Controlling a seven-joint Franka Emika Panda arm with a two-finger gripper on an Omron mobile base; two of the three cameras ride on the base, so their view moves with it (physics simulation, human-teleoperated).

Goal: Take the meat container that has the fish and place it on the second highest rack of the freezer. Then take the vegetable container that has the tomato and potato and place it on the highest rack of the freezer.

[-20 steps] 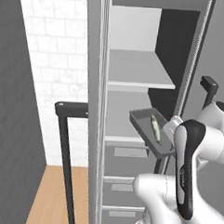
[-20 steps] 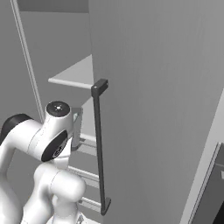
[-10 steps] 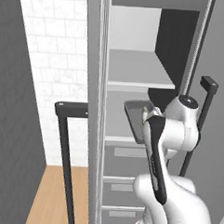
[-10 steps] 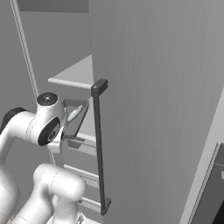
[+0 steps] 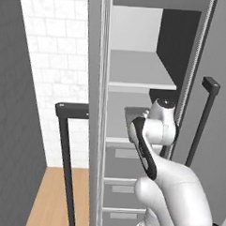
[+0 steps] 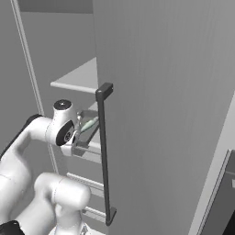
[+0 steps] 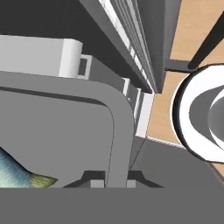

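My gripper [image 7: 116, 181] is shut on the rim of the grey meat container [image 7: 118, 122], its dark fingertips [image 7: 93, 178] either side of the wall. The fish [image 7: 17, 175] shows its pale green tail inside the tray. In the right base view the container [image 6: 84, 137] hangs level at the freezer opening with the fish [image 6: 90, 124] lying in it, below the highest rack [image 6: 75, 80]. From the left base view the container [image 5: 134, 114] sits between the highest rack [image 5: 135, 74] and the shelf below it [image 5: 117, 141], mostly hidden behind my wrist.
The freezer's open right door with its long dark bar handle [image 6: 104, 151] stands close beside the container. The left door's handle [image 5: 65, 154] is at the left. Grey drawers [image 5: 124, 157] stack below the shelves. Wood floor [image 7: 192, 26] lies beneath.
The arm has swung left and forward, carrying the container from in front of the opening's right side further into the freezer opening, between the two upper shelves. The tray has levelled out.
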